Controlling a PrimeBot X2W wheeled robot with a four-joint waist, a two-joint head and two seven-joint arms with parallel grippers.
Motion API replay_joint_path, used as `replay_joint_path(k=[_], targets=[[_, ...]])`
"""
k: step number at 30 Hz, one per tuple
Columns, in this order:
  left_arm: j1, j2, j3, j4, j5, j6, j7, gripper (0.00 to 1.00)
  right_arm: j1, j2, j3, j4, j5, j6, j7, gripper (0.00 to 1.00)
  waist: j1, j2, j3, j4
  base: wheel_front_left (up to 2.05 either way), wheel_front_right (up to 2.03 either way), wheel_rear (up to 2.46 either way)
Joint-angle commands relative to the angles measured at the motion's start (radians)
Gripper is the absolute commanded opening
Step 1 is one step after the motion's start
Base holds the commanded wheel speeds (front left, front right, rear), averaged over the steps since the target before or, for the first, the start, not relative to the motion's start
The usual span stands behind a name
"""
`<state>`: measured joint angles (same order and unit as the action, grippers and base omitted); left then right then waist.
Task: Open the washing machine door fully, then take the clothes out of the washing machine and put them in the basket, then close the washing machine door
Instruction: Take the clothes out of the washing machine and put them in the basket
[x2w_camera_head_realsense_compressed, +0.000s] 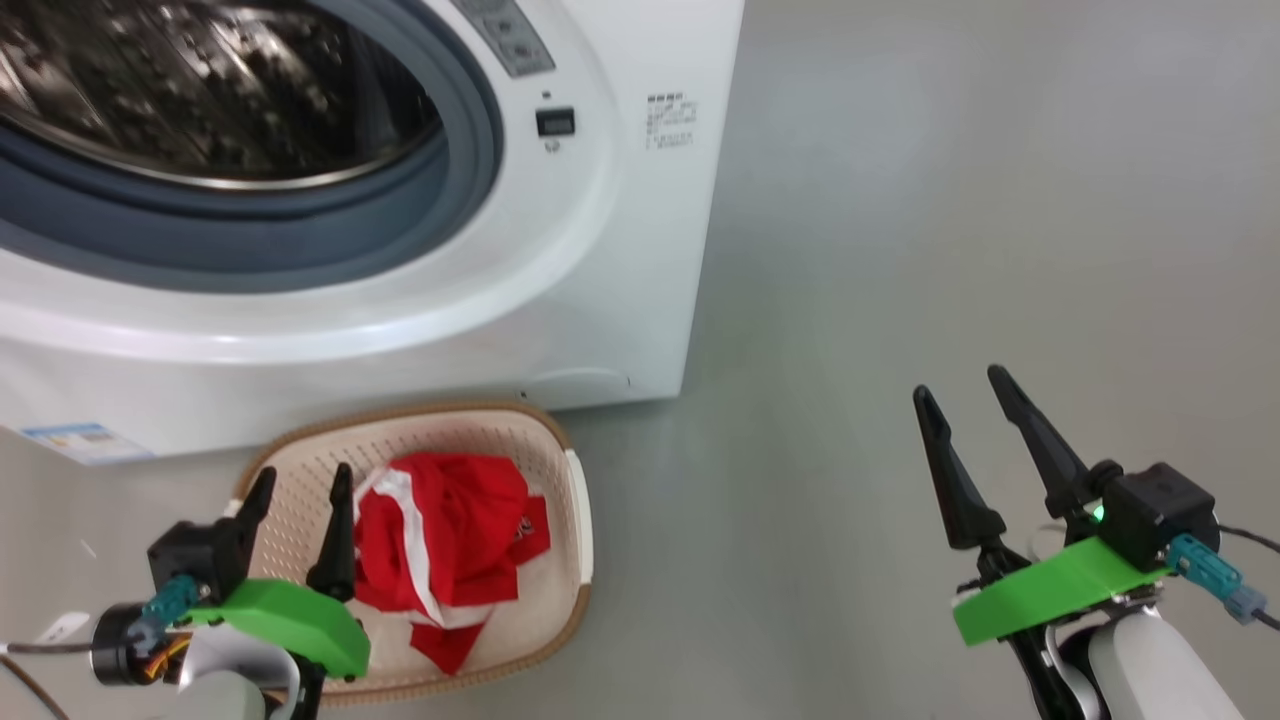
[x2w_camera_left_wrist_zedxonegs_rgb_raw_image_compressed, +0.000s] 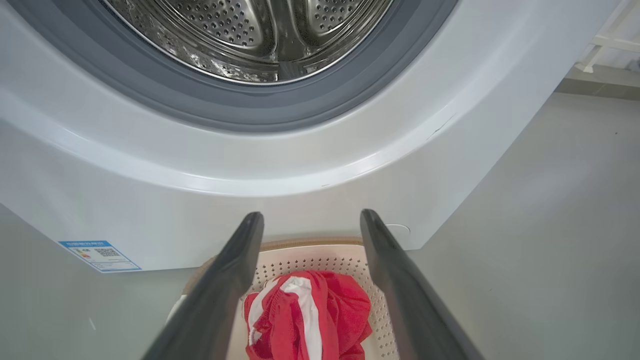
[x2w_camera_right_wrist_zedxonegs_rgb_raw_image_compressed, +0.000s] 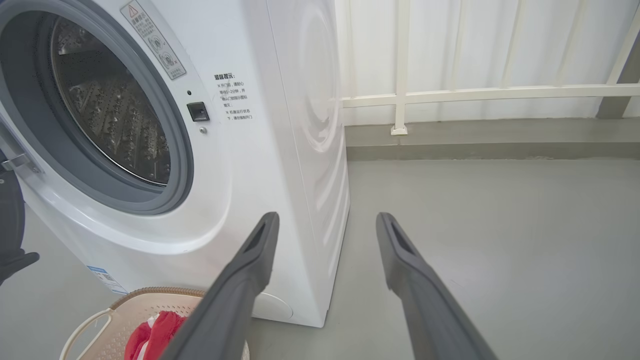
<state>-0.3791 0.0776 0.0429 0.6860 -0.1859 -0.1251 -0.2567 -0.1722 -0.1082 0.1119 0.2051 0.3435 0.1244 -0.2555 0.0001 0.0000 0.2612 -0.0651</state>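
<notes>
The left tool (x2w_camera_head_realsense_compressed: 304, 485), fingers apart and empty, hangs over the basket (x2w_camera_head_realsense_compressed: 420, 410). The clothes (x2w_camera_head_realsense_compressed: 440, 530), a crumpled red bundle with white stripes, lie inside near its middle, slightly toward 3 o'clock. The right tool (x2w_camera_head_realsense_compressed: 958, 390), also apart, hovers at 3 o'clock.

On the front of the washing machine (x2w_camera_right_wrist_zedxonegs_rgb_raw_image_compressed: 280, 150) I read a grey strip label (x2w_camera_right_wrist_zedxonegs_rgb_raw_image_compressed: 152, 40) headed by a red warning triangle; I cannot make out its small pictograms. Just right of it, a printed Chinese note (x2w_camera_right_wrist_zedxonegs_rgb_raw_image_compressed: 232, 97) opens with 温馨提示, and the lines under it are too small for me. Low on the front, a blue-and-white sticker (x2w_camera_left_wrist_zedxonegs_rgb_raw_image_compressed: 100, 256) carries a QR code; its print is illegible.
</notes>
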Motion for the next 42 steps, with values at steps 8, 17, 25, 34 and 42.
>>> replay_joint_path(k=[8, 17, 25, 34, 42], targets=[[0.1, 0.015, 0.032, -0.158, 0.008, -0.005, -0.005, 1.0, 0.061, -0.021, 0.008, -0.02, 0.014, 0.006, -0.006, 1.0, -0.0001, 0.0, -0.121, 0.014, 0.0, 0.0, 0.0], [0.196, 0.007, 0.059, -0.297, 0.027, -0.006, -0.005, 1.0, 0.107, -0.023, -0.004, -0.029, 0.013, 0.006, -0.006, 1.0, -0.0001, 0.0, -0.168, 0.019, 0.0, 0.0, 0.0], [0.303, -0.008, 0.098, -0.403, 0.044, -0.006, -0.005, 1.0, 0.156, -0.028, -0.011, -0.029, 0.014, 0.006, -0.006, 1.0, -0.0001, 0.0, -0.223, 0.02, 0.0, 0.0, 0.0], [0.394, -0.021, 0.118, -0.505, 0.041, -0.006, -0.005, 1.0, 0.192, -0.036, -0.022, -0.039, 0.015, 0.006, -0.006, 1.0, -0.0001, 0.0, -0.248, 0.018, 0.0, 0.0, 0.0], [0.41, -0.026, 0.113, -0.531, 0.039, -0.006, -0.005, 1.0, 0.207, -0.034, -0.035, -0.043, 0.013, 0.006, -0.006, 1.0, -0.0001, 0.0, -0.254, 0.022, 0.0, 0.0, 0.0]])
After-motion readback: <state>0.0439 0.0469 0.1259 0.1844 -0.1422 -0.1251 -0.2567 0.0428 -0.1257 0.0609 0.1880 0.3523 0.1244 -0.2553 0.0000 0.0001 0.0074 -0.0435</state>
